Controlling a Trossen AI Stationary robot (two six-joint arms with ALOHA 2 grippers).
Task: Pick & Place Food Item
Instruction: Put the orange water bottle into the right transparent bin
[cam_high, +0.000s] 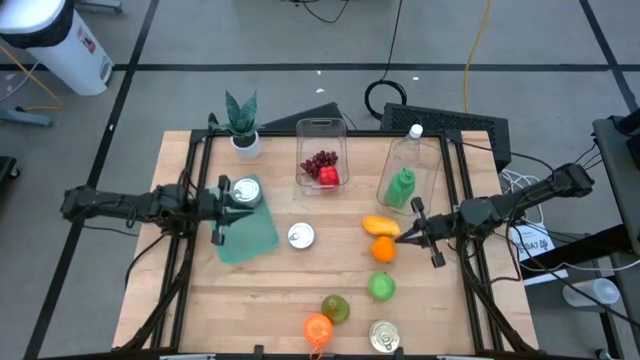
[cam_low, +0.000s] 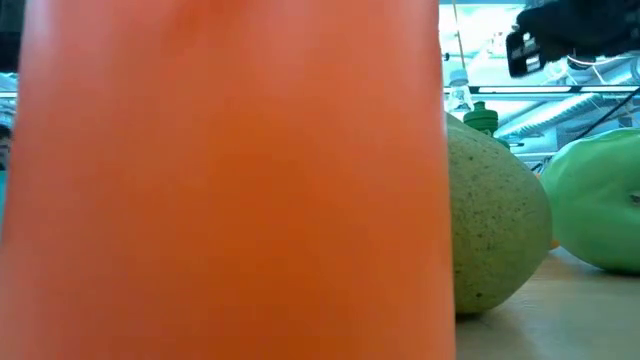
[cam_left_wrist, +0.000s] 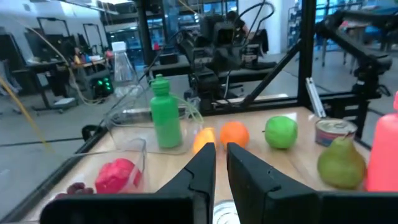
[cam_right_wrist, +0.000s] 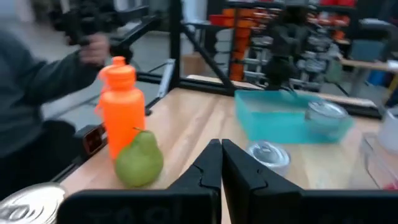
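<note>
Food lies on the wooden table (cam_high: 270, 290): a yellow fruit (cam_high: 380, 226), an orange (cam_high: 383, 249), a green apple (cam_high: 381, 286), a pear (cam_high: 335, 308) and, in a clear bin (cam_high: 322, 150), grapes (cam_high: 318, 161) with a red piece (cam_high: 329, 177). My right gripper (cam_high: 402, 238) is shut, raised and level over the right side, its tips beside the orange and the yellow fruit. My left gripper (cam_high: 236, 198) is shut and level over the teal tray (cam_high: 250, 235), next to a can (cam_high: 246, 190). Both wrist views show the fingers bare (cam_left_wrist: 221, 155) (cam_right_wrist: 221, 152).
A green bottle (cam_high: 400, 187) and a clear bottle (cam_high: 413, 135) stand in a second clear bin (cam_high: 435, 170). An orange bottle (cam_high: 318, 329) and a can (cam_high: 384, 336) stand at the near edge, and another can (cam_high: 300, 236) at the centre. A potted plant (cam_high: 243, 125) stands at the far left.
</note>
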